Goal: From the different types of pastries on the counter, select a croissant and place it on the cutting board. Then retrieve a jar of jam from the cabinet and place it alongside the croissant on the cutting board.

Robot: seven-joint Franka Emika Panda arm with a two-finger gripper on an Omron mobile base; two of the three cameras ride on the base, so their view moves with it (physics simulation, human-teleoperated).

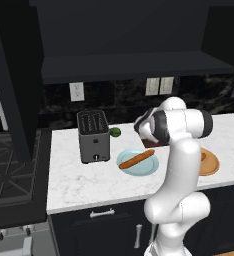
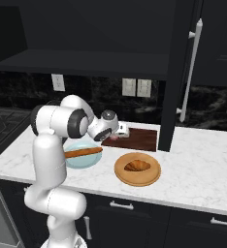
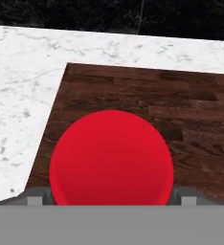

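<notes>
The red jar of jam stands on the left part of the dark brown cutting board, seen from straight above in the hand view. My gripper hovers right over it, open, with one finger on each side of the jar. From the right base view the gripper sits low over the cutting board's left end on the counter. The croissant lies on a round light-wood plate, in front of the board. A long baguette-like pastry rests on a pale blue plate.
A toaster stands at the counter's left with a green lime behind it. The stove lies further left. The black upper cabinet shelf hangs overhead. A dark vertical panel stands by the board's right end.
</notes>
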